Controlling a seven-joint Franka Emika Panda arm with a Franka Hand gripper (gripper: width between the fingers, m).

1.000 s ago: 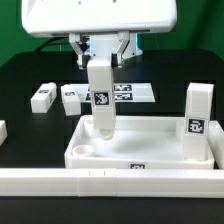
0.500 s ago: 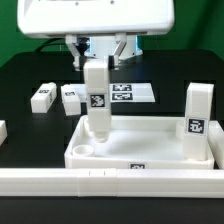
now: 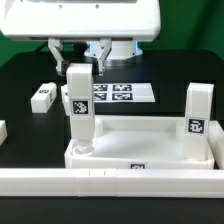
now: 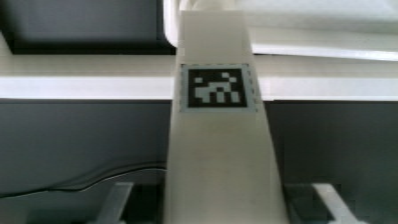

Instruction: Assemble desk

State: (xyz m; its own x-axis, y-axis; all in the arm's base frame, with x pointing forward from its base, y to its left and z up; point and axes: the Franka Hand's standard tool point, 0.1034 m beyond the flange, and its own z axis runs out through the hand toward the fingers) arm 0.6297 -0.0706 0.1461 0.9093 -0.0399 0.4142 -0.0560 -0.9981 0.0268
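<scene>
My gripper [image 3: 78, 60] is shut on the top of a white block leg [image 3: 79, 108], which hangs upright with its tag facing the camera. The leg's lower end sits at the round socket [image 3: 86, 151] in the near corner of the white tray-like tabletop [image 3: 112, 160], at the exterior view's left. Whether it is seated there I cannot tell. In the wrist view the leg [image 4: 219, 140] runs down the middle between the two fingers [image 4: 132, 203]. Another leg [image 3: 198, 118] stands upright at the tabletop's corner on the exterior view's right.
Two more legs [image 3: 42, 96] [image 3: 66, 95] lie on the black table behind the tabletop, the second partly hidden by the held leg. The marker board [image 3: 122, 93] lies to the right of them. A long white border rail [image 3: 110, 181] runs along the front.
The gripper has carried the leg toward the exterior view's left. It hung upright a little further right and now stands upright at the near-left corner socket.
</scene>
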